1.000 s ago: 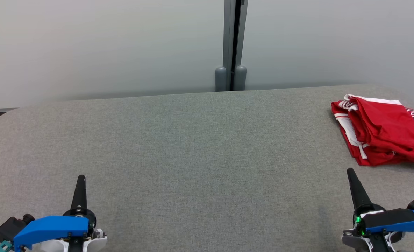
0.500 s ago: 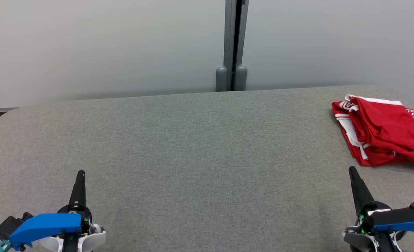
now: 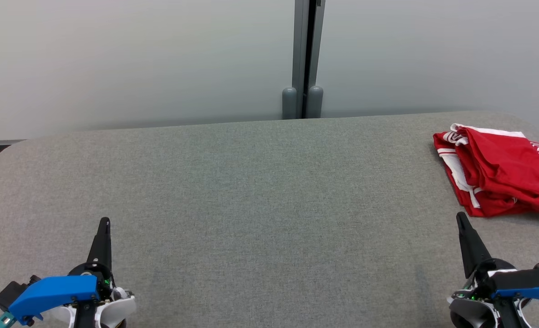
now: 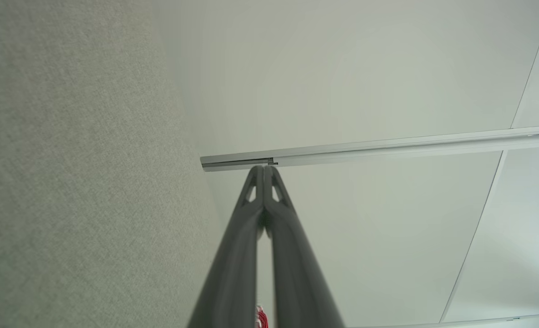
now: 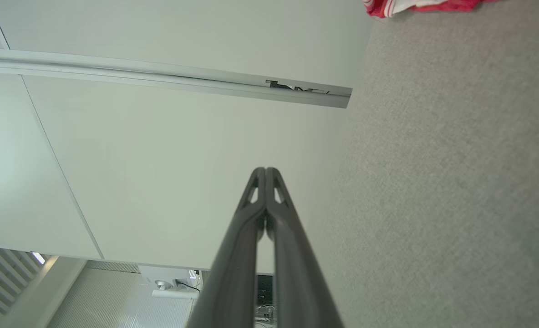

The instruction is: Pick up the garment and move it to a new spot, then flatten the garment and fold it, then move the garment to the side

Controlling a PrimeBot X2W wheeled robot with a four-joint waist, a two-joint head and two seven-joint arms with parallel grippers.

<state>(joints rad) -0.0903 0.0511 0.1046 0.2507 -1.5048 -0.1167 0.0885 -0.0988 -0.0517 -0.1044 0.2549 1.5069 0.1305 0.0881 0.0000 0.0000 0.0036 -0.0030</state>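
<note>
The garment (image 3: 501, 171), red with white stripes and lettering, lies folded at the far right of the grey table (image 3: 260, 182); its edge also shows as the garment (image 5: 410, 5) at the top of the right wrist view, and a sliver of the garment (image 4: 261, 316) peeks out low in the left wrist view. My right gripper (image 3: 460, 217) hovers just in front of it, shut and empty, its tips (image 5: 265, 170) pressed together. At the lower left my left gripper (image 3: 104, 221) is shut too, holding nothing, its tips (image 4: 264, 168) touching.
Pale wall panels with a grey vertical post (image 3: 302, 59) stand right behind the table's rear edge. The table has rounded corners at the far left and far right.
Both grippers have barely moved. The garment lies where it was.
</note>
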